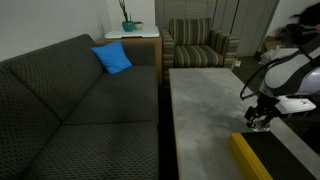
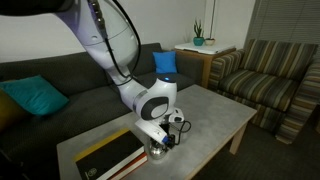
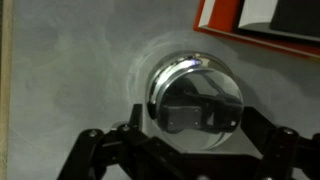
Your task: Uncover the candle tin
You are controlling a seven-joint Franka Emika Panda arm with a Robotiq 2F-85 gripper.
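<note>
A living room or lounge: a long dark grey sofa [image 1: 70,110] with a blue cushion [image 1: 113,58] runs along a plain pale wall, and a striped armchair [image 1: 200,45] stands near its end. Between them a small side table [image 1: 135,37] holds a potted plant [image 1: 128,20]. A low grey bench [image 1: 205,100] stands before the sofa like a coffee table, and a teal cushion [image 2: 35,98] lies on the seat

candle tin [image 3: 195,100]: small, low, round, silvery metal
lid: on, flat, mirror-bright
pose: upright
place: resting on the grey desk [image 3: 60,60]
</note>
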